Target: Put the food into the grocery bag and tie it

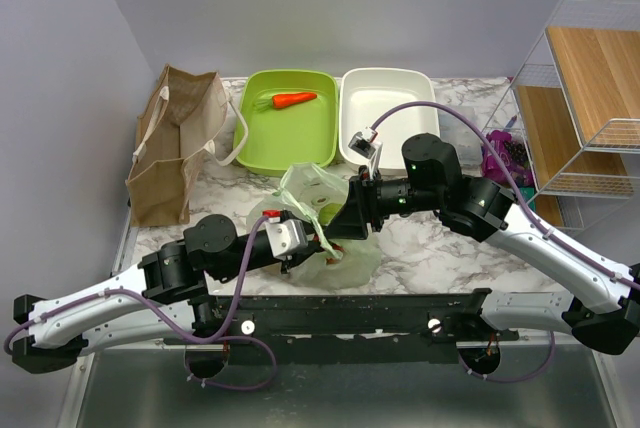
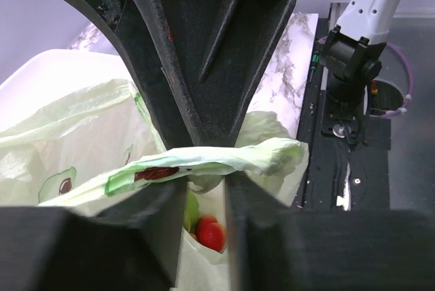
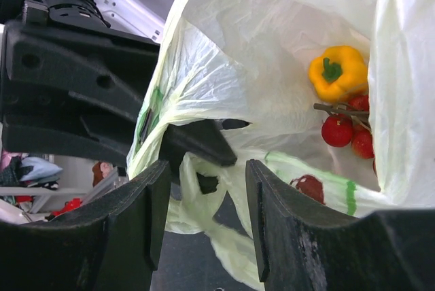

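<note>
Centre of the bench [image 1: 440, 253]: the grocery bag [image 1: 308, 186] stands here between the two arms, its thin pale-green film crumpled and printed with small avocados.
Food in the bag: a yellow bell pepper [image 3: 338, 72] and a cluster of red cherry tomatoes [image 3: 346, 131] lie inside the bag. In the right wrist view the pepper sits just above the tomatoes.
Left claw [image 2: 204, 185]: it reaches in from the near left to the bag's near side. The gap between its jaws is narrow. A band of the bag's film lies across its tips, and I cannot tell whether that band is nipped.
Right claw [image 3: 206, 168]: it comes in from the right to the upper part of the bag. Its jaws stand fairly wide apart, and a loose fold of the bag shows in the gap without being squeezed.
Claw to claw: the two sets of tips are close together at the bag's upper film.
Far left: a brown paper bag [image 1: 175, 148] stands upright, apart from the grocery bag.
Far edge: a green tub [image 1: 255, 138] holds a carrot [image 1: 293, 100], and a white tub [image 1: 385, 118] sits just beside it.
Right edge: a wire rack [image 1: 585, 88] with wooden shelves.
</note>
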Robot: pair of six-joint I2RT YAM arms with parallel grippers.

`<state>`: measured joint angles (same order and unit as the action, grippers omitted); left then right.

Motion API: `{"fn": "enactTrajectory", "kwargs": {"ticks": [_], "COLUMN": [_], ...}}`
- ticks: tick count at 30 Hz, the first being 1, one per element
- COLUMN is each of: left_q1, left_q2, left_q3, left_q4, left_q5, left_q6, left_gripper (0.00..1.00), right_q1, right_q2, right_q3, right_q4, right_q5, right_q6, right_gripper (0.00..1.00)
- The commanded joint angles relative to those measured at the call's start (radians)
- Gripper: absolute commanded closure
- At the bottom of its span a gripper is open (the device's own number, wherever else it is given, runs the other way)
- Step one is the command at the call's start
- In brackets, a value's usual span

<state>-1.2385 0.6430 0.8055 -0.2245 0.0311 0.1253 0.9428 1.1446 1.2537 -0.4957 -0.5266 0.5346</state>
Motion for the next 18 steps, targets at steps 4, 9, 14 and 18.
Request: {"fn": "enactTrajectory", "kwargs": {"ticks": [4, 9, 14, 18], "left_q1": [-0.003, -0.003, -0.003, -0.003], "left_q2": [0.007, 0.008, 0.018, 0.024], "left_q3": [-0.009, 0.004, 0.022, 0.035], "left_q4": [0.054, 0.064, 0.065, 0.066], "left_q5": [0.021, 0.034, 0.057, 0.071], "left_q6": [0.01, -0.002, -0.029, -0.048], "left_gripper": [0.99, 1.0, 1.0, 1.0], "right_q1": [-0.001, -0.001, -0.001, -0.001], "right_q2": [-0.007, -0.015, -0.047, -0.121], "right_q3": [0.005, 0.038, 0.079, 0.042], "right_q4": [0.01, -0.015, -0.096, -0.115], "right_q5": [-0.027, 0.019, 0.13, 0.211], "right_q6": [0.007, -0.014, -0.047, -0.028], "right_gripper": [0.46, 0.45, 0.48, 0.47]}}
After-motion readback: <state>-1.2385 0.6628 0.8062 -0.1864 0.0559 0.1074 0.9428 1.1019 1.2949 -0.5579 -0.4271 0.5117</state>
